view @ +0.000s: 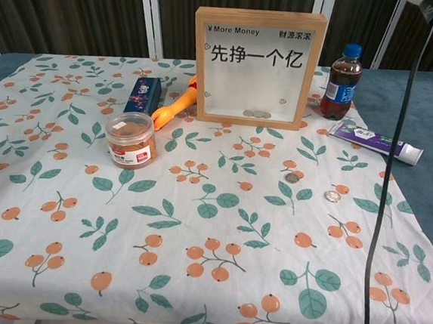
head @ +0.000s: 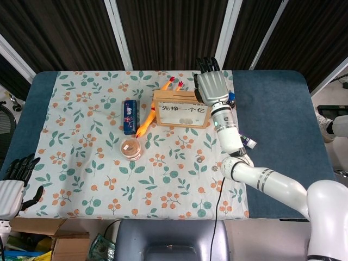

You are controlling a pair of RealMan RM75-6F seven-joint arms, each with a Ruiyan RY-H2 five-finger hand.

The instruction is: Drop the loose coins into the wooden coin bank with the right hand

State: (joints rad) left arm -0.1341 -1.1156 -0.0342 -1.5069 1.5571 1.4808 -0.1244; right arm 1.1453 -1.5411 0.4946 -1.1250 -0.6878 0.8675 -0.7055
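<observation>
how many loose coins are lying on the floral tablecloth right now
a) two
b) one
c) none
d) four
a: in the chest view two small round silver coins lie on the floral tablecloth, between the wooden-framed coin bank and the table's near edge; other coins sit inside the bank.

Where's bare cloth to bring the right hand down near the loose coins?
Open cloth lies in front of the two coins, toward the near edge, and left toward the jar. It is crowded behind them: coin bank, bottle and toothpaste tube. The right hand hovers above the bank.
</observation>
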